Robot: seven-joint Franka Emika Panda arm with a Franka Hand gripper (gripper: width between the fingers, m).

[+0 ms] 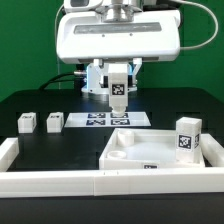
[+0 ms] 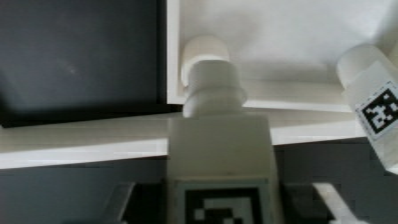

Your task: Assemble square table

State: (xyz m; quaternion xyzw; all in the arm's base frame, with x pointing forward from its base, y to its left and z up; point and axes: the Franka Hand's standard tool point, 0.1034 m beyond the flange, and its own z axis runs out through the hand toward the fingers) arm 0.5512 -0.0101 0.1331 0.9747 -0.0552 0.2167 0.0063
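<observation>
- The large white plastic square table top (image 1: 150, 152) with its raised rim lies on the black counter (image 1: 40, 100), low and toward the exterior view's right of the claw (image 1: 118, 97)
- A white tagged block leg (image 1: 187, 138) stands at its near right corner
- The claw is clamped on a held leg (image 2: 221, 140), upright with the peg down, seemingly over the top's rim corner
- A loose leg (image 1: 27, 122) and a second loose leg (image 1: 53, 122) sit well apart at the left
- The long white border rail (image 1: 50, 182) closes the front; there is open room above

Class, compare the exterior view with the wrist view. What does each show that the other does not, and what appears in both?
Only the exterior view: two loose legs, the marker board and the arm above. Only the wrist view: a close look along the held leg to its rounded tip. Both: that leg in the jaws, the border rail, the tabletop and the standing leg by its rim.
</observation>
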